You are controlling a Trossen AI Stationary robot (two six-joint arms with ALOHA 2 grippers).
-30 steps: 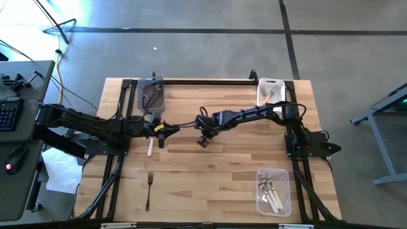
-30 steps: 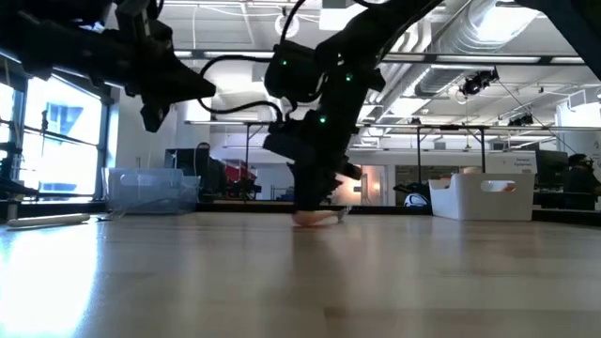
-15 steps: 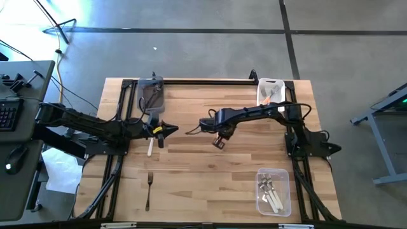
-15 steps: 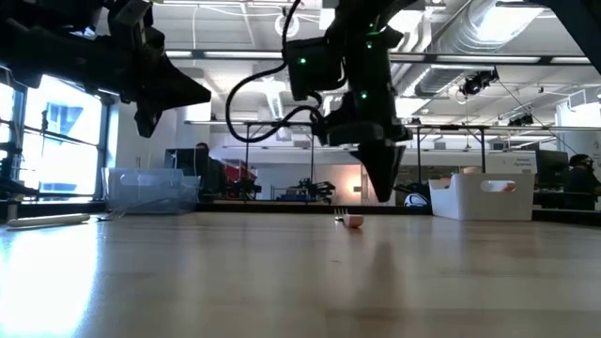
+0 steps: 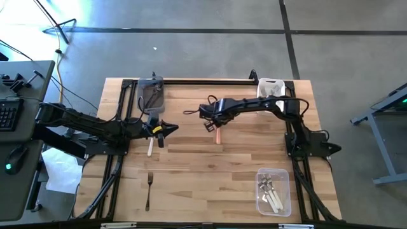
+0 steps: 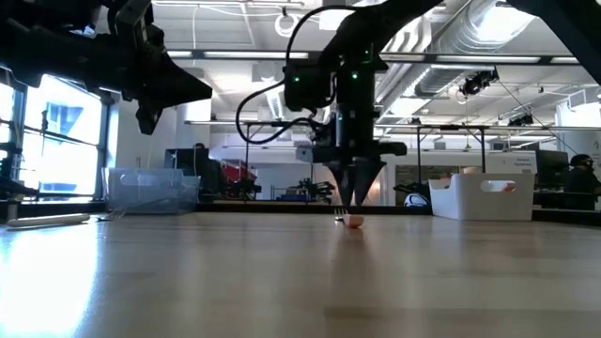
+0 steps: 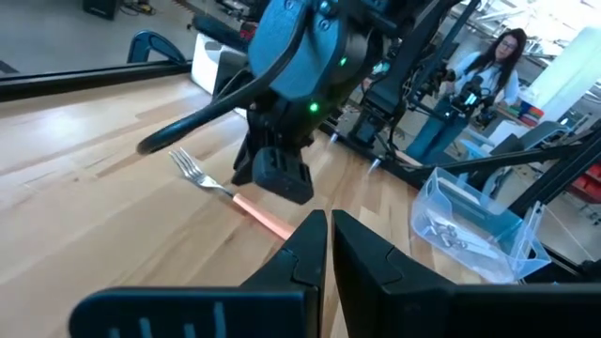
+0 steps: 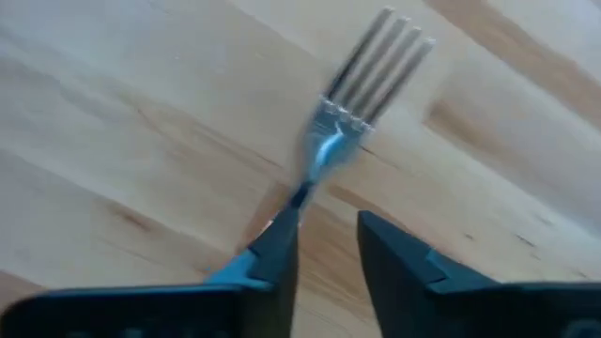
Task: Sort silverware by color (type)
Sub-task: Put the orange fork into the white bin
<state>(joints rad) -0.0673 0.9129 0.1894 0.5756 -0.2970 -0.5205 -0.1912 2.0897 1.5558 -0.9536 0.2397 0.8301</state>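
A fork with a salmon-orange handle lies flat on the table's middle, tines toward the far edge. My right gripper hangs just above its neck, pointing down and open, one finger over the neck and the other beside it. In the low view its tips stand clear of the fork's handle end. My left gripper waits shut at the left, held level above the table. A white-handled fork and a dark fork lie on the table's left part.
A clear bin with dark forks stands at the far left, a white bin with orange pieces at the far right, and a clear bin with white forks at the near right. A person shows in the room beyond the table.
My right gripper, low on the table a second ago, went toward the right edge, rose, rolled, then moved toward the far edge. The salmon fork has slid right and turned; it now lies under my right gripper with its handle end toward the near edge.
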